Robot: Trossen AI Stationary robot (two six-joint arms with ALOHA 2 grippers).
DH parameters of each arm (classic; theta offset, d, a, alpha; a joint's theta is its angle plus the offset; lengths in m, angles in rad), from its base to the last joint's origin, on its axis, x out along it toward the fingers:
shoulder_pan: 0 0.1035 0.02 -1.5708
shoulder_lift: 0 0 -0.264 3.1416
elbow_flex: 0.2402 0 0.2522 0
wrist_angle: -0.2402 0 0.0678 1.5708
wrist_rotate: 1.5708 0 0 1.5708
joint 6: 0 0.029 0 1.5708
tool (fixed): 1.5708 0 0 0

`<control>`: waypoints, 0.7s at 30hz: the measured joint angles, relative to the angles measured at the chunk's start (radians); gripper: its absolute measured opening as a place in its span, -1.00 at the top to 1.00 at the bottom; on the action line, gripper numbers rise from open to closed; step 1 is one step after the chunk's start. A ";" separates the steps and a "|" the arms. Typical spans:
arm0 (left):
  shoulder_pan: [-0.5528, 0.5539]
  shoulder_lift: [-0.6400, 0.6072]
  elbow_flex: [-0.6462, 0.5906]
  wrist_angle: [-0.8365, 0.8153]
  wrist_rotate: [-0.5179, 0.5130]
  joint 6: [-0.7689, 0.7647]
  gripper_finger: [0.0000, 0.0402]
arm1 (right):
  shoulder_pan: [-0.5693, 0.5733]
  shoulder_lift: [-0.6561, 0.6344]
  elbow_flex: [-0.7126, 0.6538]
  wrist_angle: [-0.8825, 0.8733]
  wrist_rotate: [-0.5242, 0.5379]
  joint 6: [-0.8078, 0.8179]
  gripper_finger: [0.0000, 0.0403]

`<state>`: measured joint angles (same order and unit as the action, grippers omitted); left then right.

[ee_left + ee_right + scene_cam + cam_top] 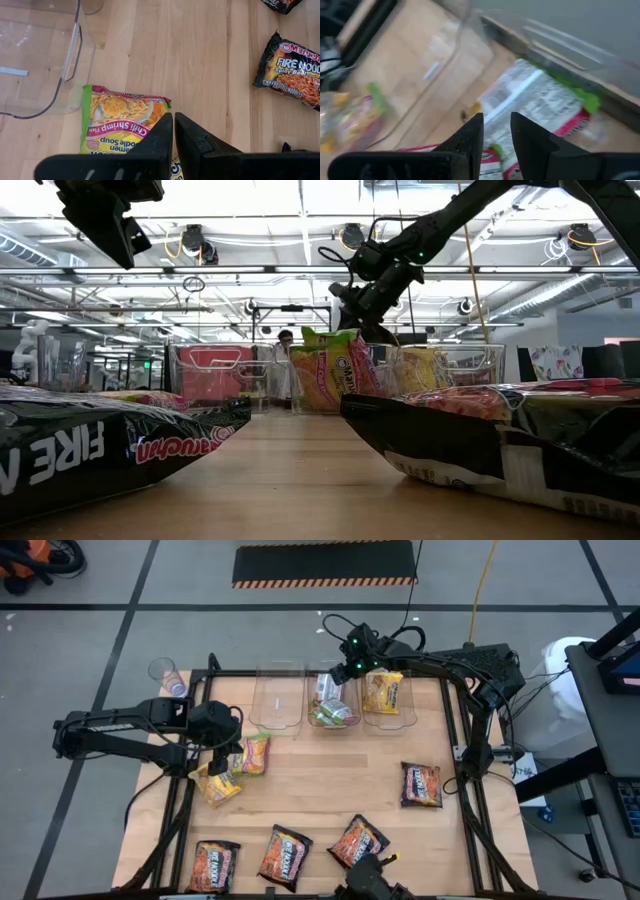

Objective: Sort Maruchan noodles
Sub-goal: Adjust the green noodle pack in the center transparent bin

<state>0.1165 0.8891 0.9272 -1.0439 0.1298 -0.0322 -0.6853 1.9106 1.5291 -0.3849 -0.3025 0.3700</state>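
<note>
Left pincer point(222, 768) low over the surface point(330, 790), fingers pressed nearly together, above a yellow packet point(216, 786) beside a green-edged packet point(253, 753). Right pincer point(340, 673) above the middle bin point(333, 710) (green-edged packets inside), fingers slightly spread, nothing between them. Yellow packet in the right bin point(386, 692); dark packets point(421, 785) scattered along the near and right side.

Grey floor point(100, 600), striped hazard mat point(324, 562), ceiling lights point(300, 195).
</note>
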 joint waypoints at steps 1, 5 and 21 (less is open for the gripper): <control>0.000 0.000 0.000 0.000 0.000 0.000 0.88 | 0.003 0.000 0.000 -0.008 0.020 0.009 0.55; 0.000 0.000 0.000 0.000 0.000 0.001 0.88 | 0.006 0.000 0.000 -0.025 0.039 0.061 0.55; -0.001 0.000 0.000 -0.002 0.000 0.016 0.88 | 0.021 0.107 0.000 -0.102 0.062 0.217 0.55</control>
<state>0.1158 0.8891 0.9268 -1.0454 0.1299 -0.0163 -0.6646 2.0177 1.5290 -0.4867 -0.2405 0.5870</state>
